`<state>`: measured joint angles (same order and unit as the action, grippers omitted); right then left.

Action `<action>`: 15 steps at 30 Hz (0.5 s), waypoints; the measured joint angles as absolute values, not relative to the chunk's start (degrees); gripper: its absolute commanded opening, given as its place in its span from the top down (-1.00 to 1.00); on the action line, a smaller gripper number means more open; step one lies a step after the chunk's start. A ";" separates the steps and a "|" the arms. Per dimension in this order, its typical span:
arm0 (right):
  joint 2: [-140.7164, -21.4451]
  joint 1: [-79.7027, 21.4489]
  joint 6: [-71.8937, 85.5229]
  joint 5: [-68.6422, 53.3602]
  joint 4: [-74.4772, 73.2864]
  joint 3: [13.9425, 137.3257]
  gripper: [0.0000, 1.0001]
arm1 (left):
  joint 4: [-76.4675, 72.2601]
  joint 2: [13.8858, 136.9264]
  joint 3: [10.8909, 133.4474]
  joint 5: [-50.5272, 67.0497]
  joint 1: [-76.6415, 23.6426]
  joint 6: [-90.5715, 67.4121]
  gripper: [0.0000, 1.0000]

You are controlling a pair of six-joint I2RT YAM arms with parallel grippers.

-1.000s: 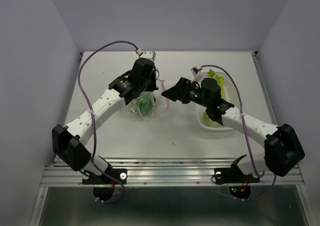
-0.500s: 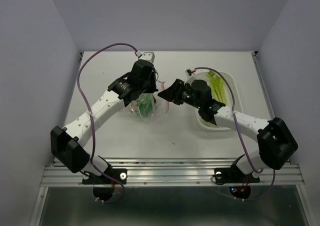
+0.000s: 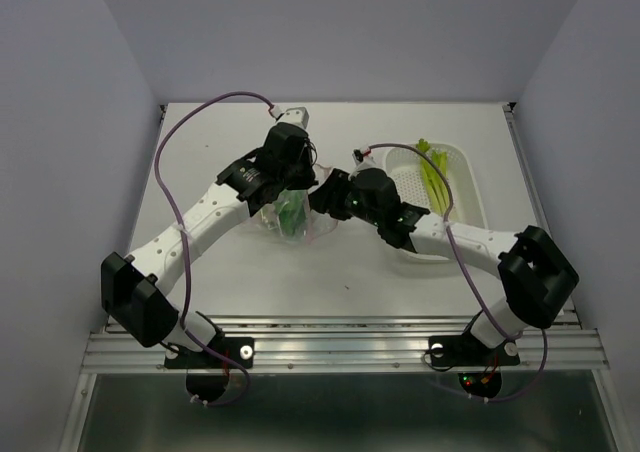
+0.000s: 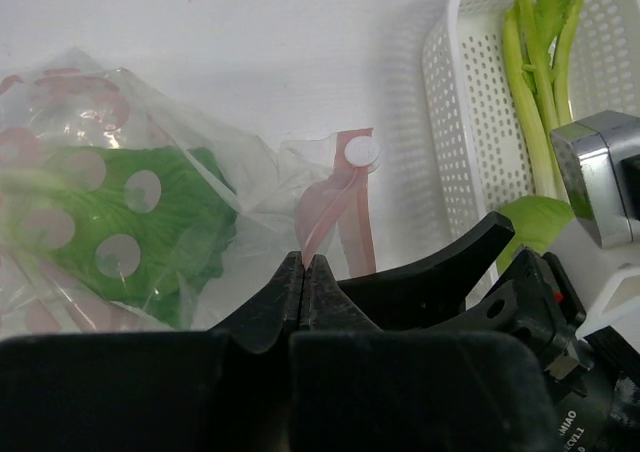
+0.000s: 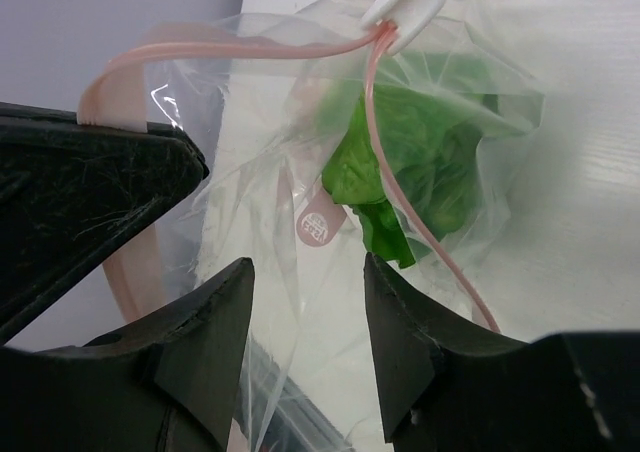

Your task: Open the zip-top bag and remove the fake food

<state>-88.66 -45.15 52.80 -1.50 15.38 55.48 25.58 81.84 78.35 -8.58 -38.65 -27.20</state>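
Observation:
The clear zip-top bag lies mid-table, its pink zip strip parted. Green leafy fake food sits inside it and shows in the right wrist view. My left gripper is shut on the bag's pink zip edge, fingertips pinched together. My right gripper is open right at the bag's mouth, its fingers spread in front of the opening with clear film between them. The white zip slider hangs at the top of the mouth. A long pale green stalk lies in the basket.
A white perforated oval basket stands right of the bag, also in the left wrist view. Purple cables loop over both arms. Grey walls close in the table's back and sides.
My right gripper has moved slightly left and down to the bag's mouth. My left gripper has kept its hold on the bag's edge, shifting only slightly.

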 measured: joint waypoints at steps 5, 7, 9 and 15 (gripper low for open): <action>-89.49 -46.39 54.28 1.39 15.22 55.57 -0.07 | 25.45 81.84 78.32 -8.08 -38.94 -28.01 1.00; -90.65 -46.39 55.20 2.17 15.22 55.57 -0.07 | 25.39 81.84 78.17 -7.77 -39.29 -28.27 1.00; -91.92 -46.48 55.96 2.92 15.25 55.57 -0.08 | 25.28 81.84 78.06 -7.49 -39.57 -28.47 1.00; -95.07 -46.59 57.47 5.04 15.59 55.57 -0.11 | 25.06 81.84 78.00 -7.03 -40.60 -28.67 1.00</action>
<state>-95.07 -46.59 57.47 5.04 15.59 55.57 25.06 81.84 78.00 -7.03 -40.60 -28.67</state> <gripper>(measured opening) 0.547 0.033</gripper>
